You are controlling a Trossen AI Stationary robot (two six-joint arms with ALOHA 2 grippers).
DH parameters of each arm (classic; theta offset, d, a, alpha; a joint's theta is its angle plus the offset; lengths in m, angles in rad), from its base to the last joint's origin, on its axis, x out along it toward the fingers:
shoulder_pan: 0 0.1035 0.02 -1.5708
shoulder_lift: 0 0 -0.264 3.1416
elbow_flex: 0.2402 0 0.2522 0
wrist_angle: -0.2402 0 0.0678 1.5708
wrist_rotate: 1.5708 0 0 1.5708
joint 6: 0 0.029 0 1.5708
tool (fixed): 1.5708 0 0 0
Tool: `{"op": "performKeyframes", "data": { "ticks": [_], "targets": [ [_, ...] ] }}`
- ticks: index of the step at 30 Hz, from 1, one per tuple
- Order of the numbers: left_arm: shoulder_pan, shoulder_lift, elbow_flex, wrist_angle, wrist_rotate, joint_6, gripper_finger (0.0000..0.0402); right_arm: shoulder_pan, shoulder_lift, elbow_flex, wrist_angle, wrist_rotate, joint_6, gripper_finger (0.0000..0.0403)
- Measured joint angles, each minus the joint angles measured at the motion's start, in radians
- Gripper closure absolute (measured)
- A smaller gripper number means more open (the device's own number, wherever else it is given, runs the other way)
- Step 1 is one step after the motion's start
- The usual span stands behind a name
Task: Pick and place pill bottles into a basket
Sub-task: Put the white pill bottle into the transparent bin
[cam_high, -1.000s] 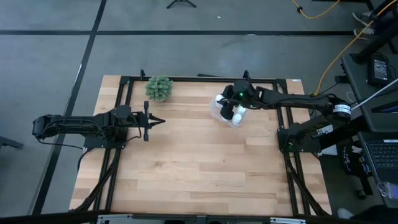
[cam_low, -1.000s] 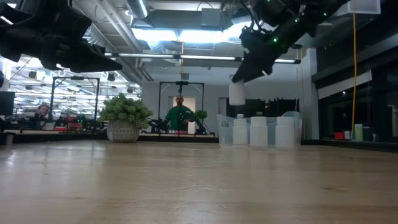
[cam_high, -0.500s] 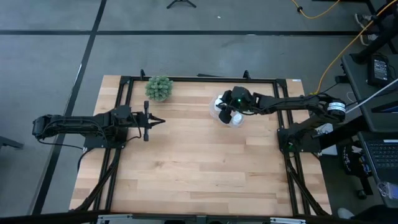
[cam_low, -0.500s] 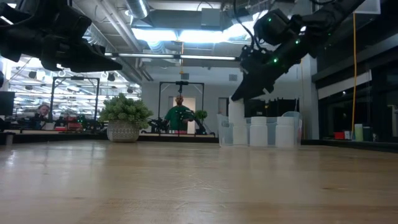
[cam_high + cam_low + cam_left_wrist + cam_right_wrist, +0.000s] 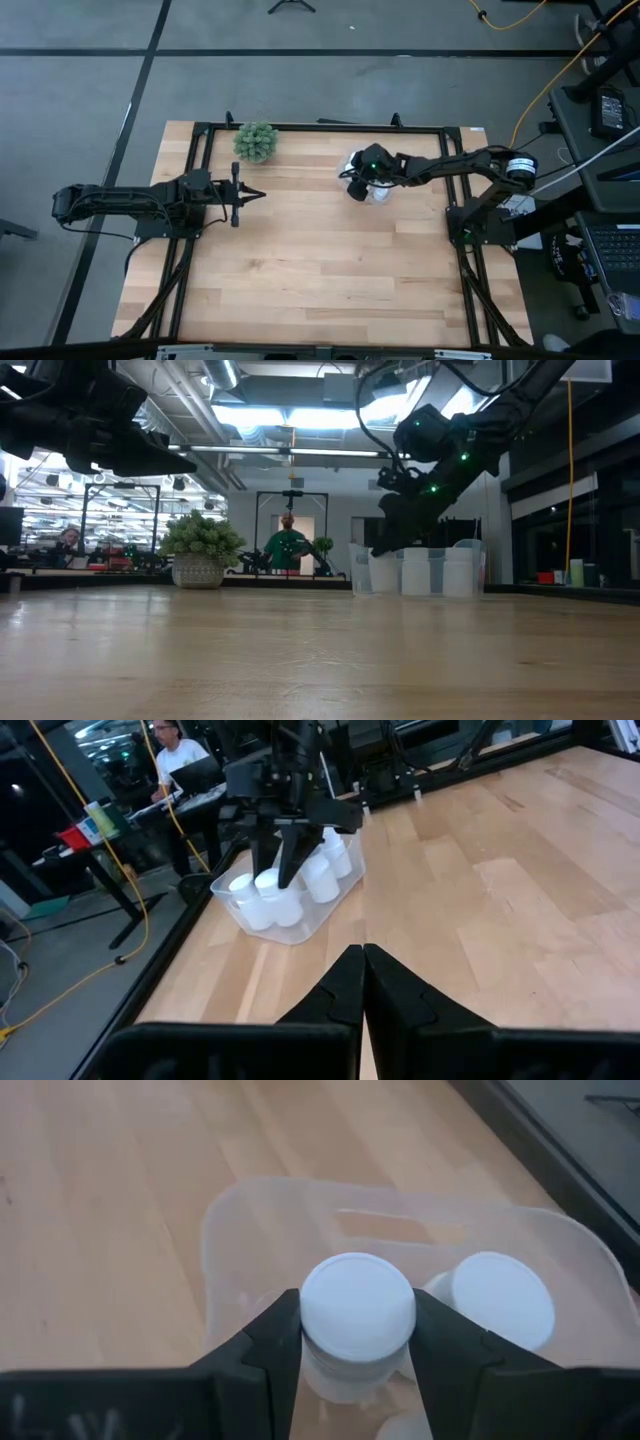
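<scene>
The right pincer is clamped on one pill bottle, a finger on either side of its cap. The bottle stands upright, long axis vertical, and sits directly over the inside of the basket, in the corner beside another bottle. The remaining travel is judged to be straight down, followed by release. In the left wrist view, several bottles already stand in the basket. The left pincer waits with fingers together, well apart from the basket, above the surface.
</scene>
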State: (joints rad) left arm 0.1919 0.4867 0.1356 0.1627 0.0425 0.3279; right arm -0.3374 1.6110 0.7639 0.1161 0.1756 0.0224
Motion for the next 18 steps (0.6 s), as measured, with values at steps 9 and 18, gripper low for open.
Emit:
{"op": "performKeyframes", "data": {
  "ticks": [9, 18],
  "targets": [
    [0.000, 0.000, 0.000, 0.000, -0.001, 0.000, 0.0400, 0.000, -0.003, 0.000, -0.009, -0.026, 0.047, 0.0237],
    [0.000, 0.000, 0.000, 0.000, -0.001, 0.000, 0.0400, 0.000, -0.003, 0.000, -0.009, -0.030, 0.075, 0.0189]
  ]
}}
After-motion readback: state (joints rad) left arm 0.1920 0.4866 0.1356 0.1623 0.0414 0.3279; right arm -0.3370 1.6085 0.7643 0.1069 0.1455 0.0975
